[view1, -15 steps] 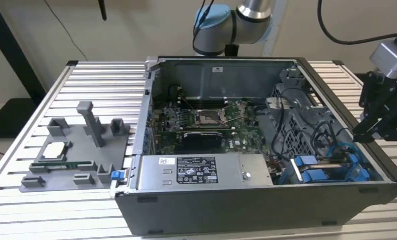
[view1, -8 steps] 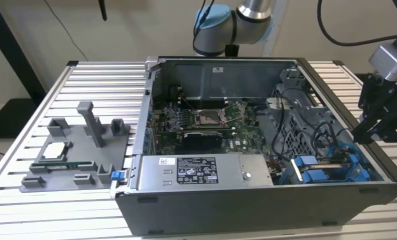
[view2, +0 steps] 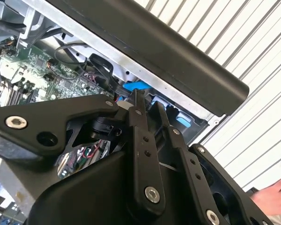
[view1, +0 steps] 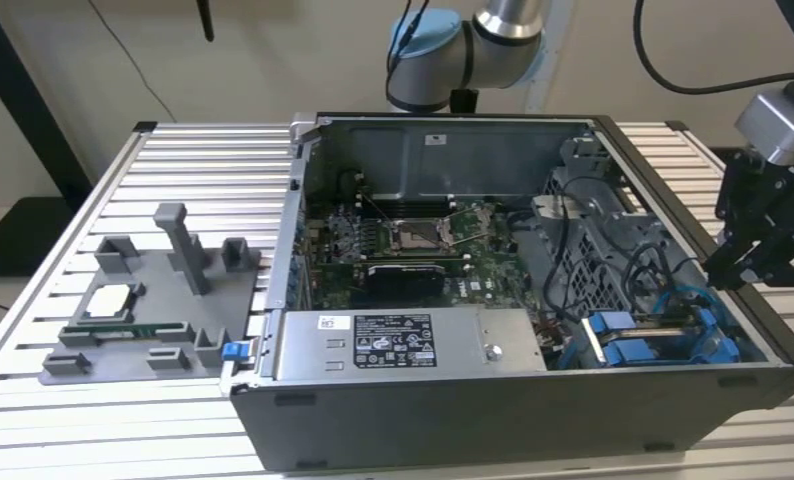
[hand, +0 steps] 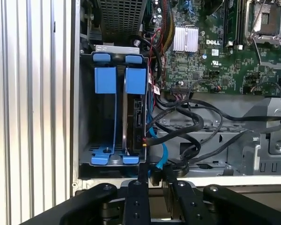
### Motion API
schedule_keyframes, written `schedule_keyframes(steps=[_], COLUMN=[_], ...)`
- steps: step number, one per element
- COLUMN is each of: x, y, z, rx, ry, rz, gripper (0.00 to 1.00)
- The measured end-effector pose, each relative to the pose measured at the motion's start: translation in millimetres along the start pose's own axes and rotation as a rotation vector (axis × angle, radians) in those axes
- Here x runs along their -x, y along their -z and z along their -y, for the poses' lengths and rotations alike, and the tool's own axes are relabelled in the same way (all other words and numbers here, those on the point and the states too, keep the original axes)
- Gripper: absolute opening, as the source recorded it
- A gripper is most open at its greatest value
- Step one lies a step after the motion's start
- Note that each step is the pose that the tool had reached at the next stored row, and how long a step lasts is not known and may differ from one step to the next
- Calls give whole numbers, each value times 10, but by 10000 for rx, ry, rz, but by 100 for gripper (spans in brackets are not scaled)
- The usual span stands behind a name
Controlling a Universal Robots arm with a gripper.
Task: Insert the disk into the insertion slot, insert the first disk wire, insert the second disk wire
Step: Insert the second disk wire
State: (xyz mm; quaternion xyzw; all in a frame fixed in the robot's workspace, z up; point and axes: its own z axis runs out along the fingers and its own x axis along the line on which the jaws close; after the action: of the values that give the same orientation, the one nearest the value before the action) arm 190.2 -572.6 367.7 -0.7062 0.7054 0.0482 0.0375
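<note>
At the exterior view's left a grey fixture [view1: 157, 310] lies on the slatted table [view1: 50, 430]; the open case [view1: 504, 430] stands in the middle. In the case's corner toward the exterior view's right, the slot [hand: 87, 131] holds the disk [hand: 135, 117] on edge: thin silvery side, dark connector end, blue frame tabs. Black cables [hand: 187, 122] lie just beside it. The gripper [hand: 154, 173] hovers above the case's wall there, fingers [hand: 141, 183] narrowly apart, gripping nothing.

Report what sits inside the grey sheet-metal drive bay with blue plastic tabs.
In the first wrist view, the grey sheet-metal drive bay holds two blue plastic frames side by side; one carries the silver disk edge-on. Shadow hides what the other holds.
</note>
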Motion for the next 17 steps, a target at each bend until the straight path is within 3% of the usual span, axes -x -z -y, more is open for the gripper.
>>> schedule_keyframes(steps=[3,4,14,17], x=[0,0,0,3], y=[-1,-1,-1,23], z=[0,-1,-2,-6], rx=[0,0,0,43], ry=[1,0,0,-7], rz=[0,1,1,8], gripper=[100,0,0,0])
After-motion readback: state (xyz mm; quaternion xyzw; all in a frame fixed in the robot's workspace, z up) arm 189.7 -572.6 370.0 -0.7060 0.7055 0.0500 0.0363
